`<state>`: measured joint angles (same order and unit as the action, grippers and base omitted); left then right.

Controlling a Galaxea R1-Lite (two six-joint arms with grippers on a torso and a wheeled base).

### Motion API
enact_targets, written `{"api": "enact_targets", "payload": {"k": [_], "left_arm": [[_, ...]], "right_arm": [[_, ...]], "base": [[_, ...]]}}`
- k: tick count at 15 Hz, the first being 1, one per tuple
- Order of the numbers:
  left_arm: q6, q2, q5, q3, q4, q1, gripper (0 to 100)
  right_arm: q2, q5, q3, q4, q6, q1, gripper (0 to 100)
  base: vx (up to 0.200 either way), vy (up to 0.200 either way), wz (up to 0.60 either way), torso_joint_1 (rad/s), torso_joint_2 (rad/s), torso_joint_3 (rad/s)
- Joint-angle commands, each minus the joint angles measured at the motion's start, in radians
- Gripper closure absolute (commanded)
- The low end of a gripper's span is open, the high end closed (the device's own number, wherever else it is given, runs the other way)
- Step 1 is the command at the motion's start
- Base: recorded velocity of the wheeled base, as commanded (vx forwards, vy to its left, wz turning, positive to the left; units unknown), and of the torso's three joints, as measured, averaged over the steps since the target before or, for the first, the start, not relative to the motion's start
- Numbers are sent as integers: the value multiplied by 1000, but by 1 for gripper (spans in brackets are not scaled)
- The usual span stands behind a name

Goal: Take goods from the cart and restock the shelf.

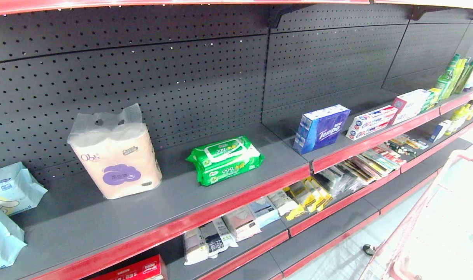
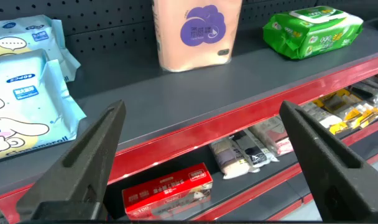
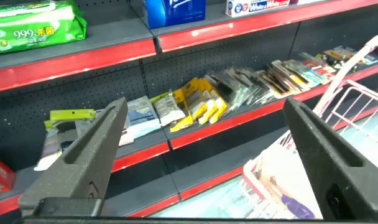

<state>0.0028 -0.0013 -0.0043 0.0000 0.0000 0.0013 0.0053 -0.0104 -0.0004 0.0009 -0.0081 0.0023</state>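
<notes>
The grey shelf [image 1: 228, 182] with a red front edge carries a pink toilet-roll pack [image 1: 115, 155], a green wet-wipes pack [image 1: 224, 158], a blue tissue pack [image 1: 321, 128] and toothpaste boxes [image 1: 371, 121]. The red cart [image 1: 423, 221] stands at the lower right, its rim also showing as the cart [image 3: 354, 62] in the right wrist view. My left gripper [image 2: 201, 162] is open and holds nothing, below and in front of the shelf's red edge, facing the toilet-roll pack [image 2: 197, 32] and the wipes pack [image 2: 313, 31]. My right gripper [image 3: 204, 162] is open and empty above the cart, facing the lower shelves.
Pale blue soft packs [image 1: 6, 194] lie at the shelf's left end. Lower shelves hold small packets [image 1: 306, 194] and a red box [image 1: 137, 269]. Green bottles [image 1: 454, 76] stand at the far right. Bare shelf surface lies between the toilet rolls, the wipes and the blue pack.
</notes>
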Motion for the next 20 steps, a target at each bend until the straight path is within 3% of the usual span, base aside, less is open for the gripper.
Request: {"api": "enact_targets", "payload": {"k": [1,2,3,4,6,7,8,9,10,14,18,20], "left_arm": [[-1,1,0,0,0,0,0],[-1,1,0,0,0,0,0],[0,1,0,0,0,0,0],[0,1,0,0,0,0,0],[0,1,0,0,0,0,0],[0,1,0,0,0,0,0],[0,1,0,0,0,0,0],[-1,1,0,0,0,0,0],[0,1,0,0,0,0,0],[-1,1,0,0,0,0,0],[-1,1,1,0,0,0,0],[-1,1,0,0,0,0,0]], "right_arm": [[39,-5,-1,-1,-6,15,0],[68,3,-1,1,10,8,0],[159,24,-4,1,34,-54,0],[274,24,-105,10,39,-128,0],[737,20,-466,19,160,-220,0],[737,20,-466,19,160,-220,0],[1047,-22,-667,7,86,-315,0],[1153,-28,-714,4,33,-367,0],[1343,-39,-763,4,-130,-482,0],[1601,-148,-691,4,-609,-733,0],[1766,-152,-579,4,-894,-894,0],[1814,-152,-546,-12,-925,-901,0]], "base": [[0,0,0,0,0,0],[0,0,0,0,0,0],[0,0,0,0,0,0],[0,0,0,0,0,0],[0,0,0,0,0,0],[0,0,0,0,0,0],[0,0,0,0,0,0],[0,0,0,0,0,0],[0,0,0,0,0,0],[0,0,0,0,0,0],[0,0,0,0,0,0],[0,0,0,0,0,0]]}}
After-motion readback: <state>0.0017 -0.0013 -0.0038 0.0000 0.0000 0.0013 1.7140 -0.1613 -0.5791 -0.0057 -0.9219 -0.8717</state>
